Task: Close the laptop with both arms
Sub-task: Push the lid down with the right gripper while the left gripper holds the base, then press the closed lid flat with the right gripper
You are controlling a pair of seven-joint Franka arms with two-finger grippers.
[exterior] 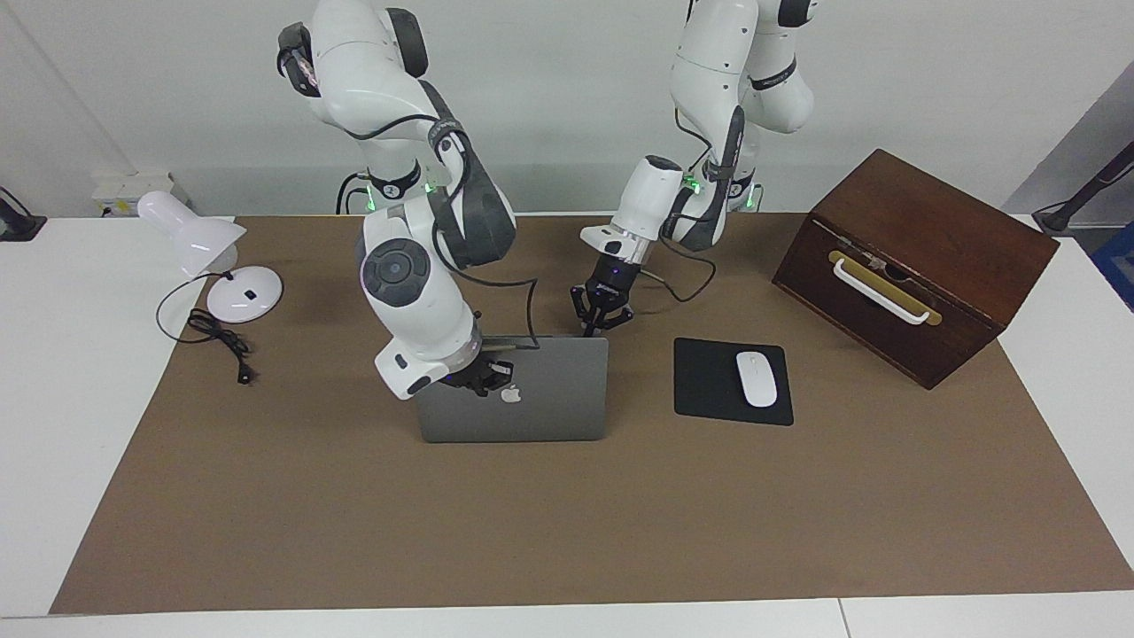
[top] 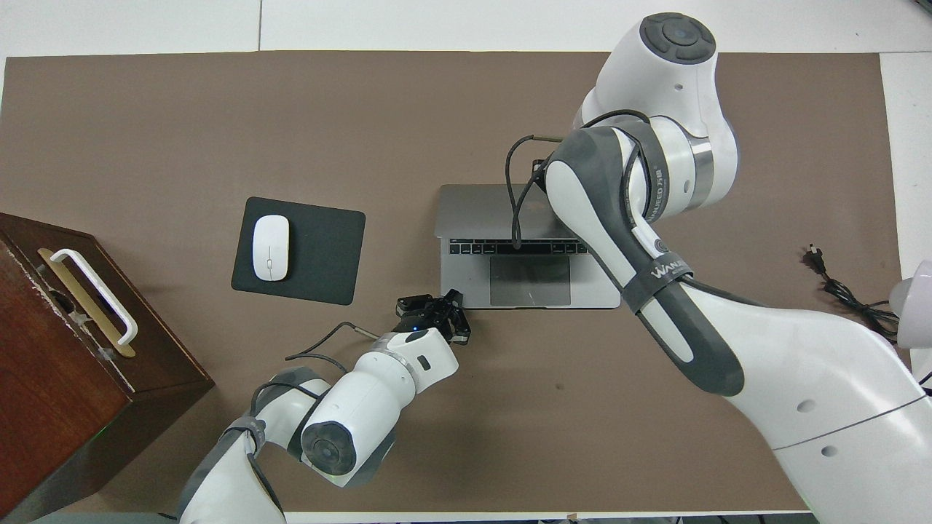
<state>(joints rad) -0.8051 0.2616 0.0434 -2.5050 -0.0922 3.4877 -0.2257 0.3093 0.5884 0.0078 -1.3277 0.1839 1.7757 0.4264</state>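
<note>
Laptop [exterior: 532, 403] lid tilted low, right gripper [exterior: 485, 383] pressed on it, left gripper [exterior: 592, 330] at its corner, both with fingers together.

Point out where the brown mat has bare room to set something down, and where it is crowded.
Free: the wide strip of brown mat farther from the robots than the laptop and mouse pad, and the patch between lamp cord and laptop. Crowded: around the laptop, where the right gripper presses its lid and the left gripper sits at its corner.
</note>
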